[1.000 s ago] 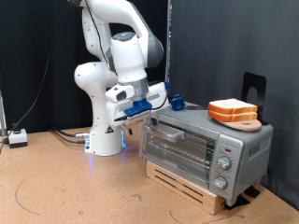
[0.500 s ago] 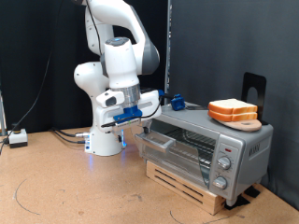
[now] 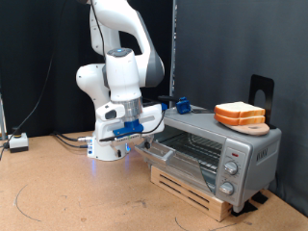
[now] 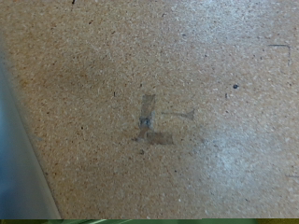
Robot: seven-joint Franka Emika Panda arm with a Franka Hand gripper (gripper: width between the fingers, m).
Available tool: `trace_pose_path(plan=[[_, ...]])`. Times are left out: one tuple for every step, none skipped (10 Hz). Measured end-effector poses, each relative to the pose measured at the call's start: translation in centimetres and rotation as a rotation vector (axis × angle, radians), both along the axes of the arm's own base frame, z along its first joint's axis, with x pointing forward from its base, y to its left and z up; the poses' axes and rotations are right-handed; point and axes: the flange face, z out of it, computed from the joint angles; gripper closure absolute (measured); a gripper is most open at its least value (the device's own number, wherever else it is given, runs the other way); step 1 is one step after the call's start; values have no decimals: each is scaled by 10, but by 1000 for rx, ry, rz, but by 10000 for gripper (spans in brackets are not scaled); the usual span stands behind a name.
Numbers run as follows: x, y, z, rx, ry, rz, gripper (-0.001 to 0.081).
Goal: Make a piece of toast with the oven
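Silver and boxy, the oven [image 3: 214, 154] sits at the exterior view's right on a low wooden pallet [image 3: 192, 189], which rests on the brown particle-board tabletop [image 3: 67, 192]. Its glass door [image 3: 159, 146] is swung down and out toward the view's left, leaving the wire rack [image 3: 197, 146] open to sight. Two knobs [image 3: 229, 171] line the front panel. On the oven's roof, toward the right end, two bread slices are stacked on a round wooden board [image 3: 248, 126] — the toast [image 3: 239, 112] on top shows a pale face and an orange-tan crust. The white arm [image 3: 120, 67] bends down from the view's top, and its gripper [image 3: 128, 130], with blue parts, hangs at the door's outer edge, by the handle; its fingers are wide apart. A small blue block [image 3: 179, 104] stands on the oven's rear left corner. A white box [image 3: 17, 142] with a cable lies at the far left.

Wrist view — speckled tabletop [image 4: 187, 84] fills the picture, with a faint scuff mark [image 4: 148, 117] at centre and a blurred grey edge [image 4: 19, 168] along one side. No fingers show.
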Motion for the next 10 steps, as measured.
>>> trace_pose_path(plan=[[3,-1,-2,8,-4,1,-3],[6,0,-3,21,-9,0,-3],[10,4,-3,30,-17,-1,-3],[14,8,-4,44,-19,-4,-3],[17,12,-3,57,-24,-6,-3],[19,15,-1,69,-29,-1,-3],[21,16,1,77,-28,-1,-3],[23,17,3,81,-25,0,-3],[24,17,4,83,-24,1,-3],[25,17,6,84,-25,1,-3]])
